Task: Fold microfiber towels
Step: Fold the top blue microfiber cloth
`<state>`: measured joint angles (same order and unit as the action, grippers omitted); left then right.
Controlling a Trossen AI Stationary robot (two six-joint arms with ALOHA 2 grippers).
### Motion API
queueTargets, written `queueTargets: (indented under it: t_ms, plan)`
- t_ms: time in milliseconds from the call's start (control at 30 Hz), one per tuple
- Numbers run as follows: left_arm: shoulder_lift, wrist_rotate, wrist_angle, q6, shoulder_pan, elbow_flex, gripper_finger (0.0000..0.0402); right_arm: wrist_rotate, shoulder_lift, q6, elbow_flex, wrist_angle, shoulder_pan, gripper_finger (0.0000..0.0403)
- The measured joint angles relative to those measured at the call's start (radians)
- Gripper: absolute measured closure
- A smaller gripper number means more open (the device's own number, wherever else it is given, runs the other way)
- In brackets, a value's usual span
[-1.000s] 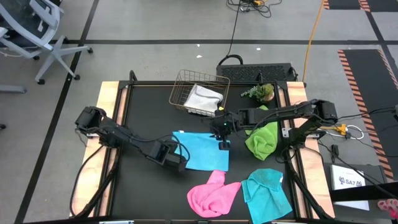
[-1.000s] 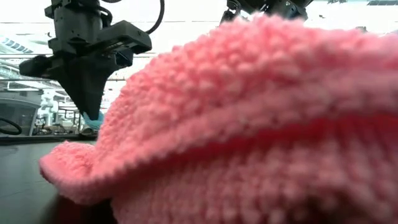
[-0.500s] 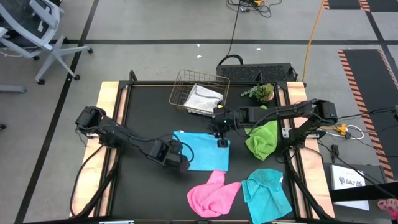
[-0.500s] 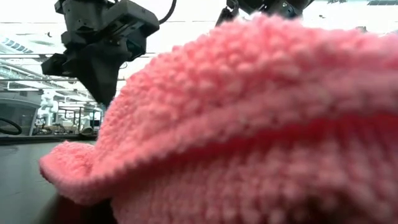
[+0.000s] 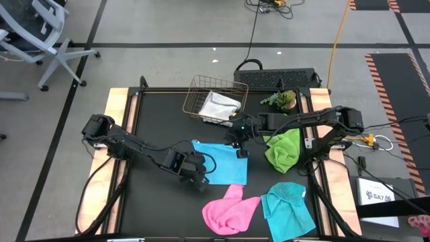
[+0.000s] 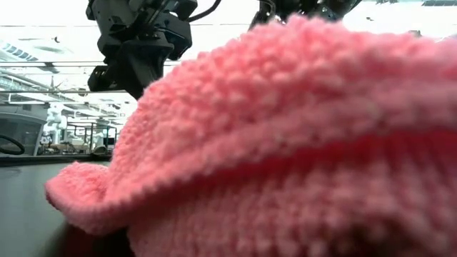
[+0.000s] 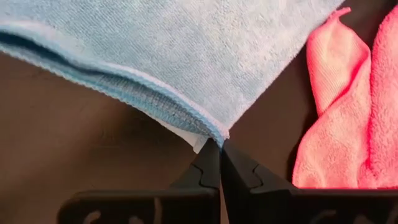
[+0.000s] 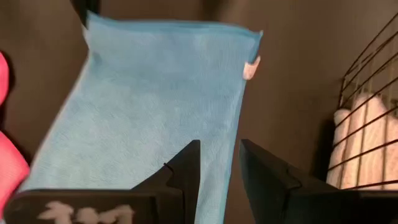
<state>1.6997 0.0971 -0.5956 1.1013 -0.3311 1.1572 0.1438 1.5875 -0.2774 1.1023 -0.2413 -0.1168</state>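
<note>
A cyan towel [image 5: 218, 161] lies spread at the table's middle. My left gripper [image 5: 201, 182] is shut on its near left corner; in the low view that gripper [image 6: 139, 75] stands behind the pink towel [image 6: 300, 143], which hides its tips. My right gripper [image 5: 240, 152] is over the towel's far right corner. Its fingers [image 8: 186, 165] stand apart with the towel's far edge [image 8: 231, 134] showing between them; I cannot tell whether they touch it. A pink towel [image 5: 230, 210], a second cyan one [image 5: 289, 210] and a green one [image 5: 283, 150] lie crumpled on the table. My left gripper pinches the cyan towel's near left corner [image 7: 214, 132] between its two shut fingers, only at their free ends. The fingers slant down from the table's left. The corner and the hemmed edge [image 7: 124, 87] beside it are raised a little; the rest lies on the table.
A copper wire basket [image 5: 215, 101] at the far middle holds a white-grey towel [image 5: 220, 106]. A small green plant [image 5: 282, 99] stands to its right. The black tabletop [image 5: 154, 121] left of the cyan towel is bare.
My left gripper has gone a little toward the table's right and up, rolling at the wrist, with the towel's near left corner in its fingers. The towel's left edge has drawn slightly rightward; its right part has stayed put.
</note>
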Motion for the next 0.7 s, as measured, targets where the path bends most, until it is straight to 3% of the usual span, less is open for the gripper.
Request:
queueTargets:
  t_ms: [167,400,700]
  plan:
    - [0.0,-0.007,0.006,0.005,-0.017,0.0,0.0401,0.031,0.089,-0.074,0.027,-0.003,-0.037,0.0298]
    - [0.0,0.008,0.074,-0.013,-0.032,0.0,0.0401,0.07,0.24,-0.167,0.192,-0.033,-0.055,0.0298]
    - [0.0,-0.016,0.157,-0.179,-0.002,0.0,0.0401,0.106,0.26,-0.223,0.289,-0.02,-0.055,0.0298]
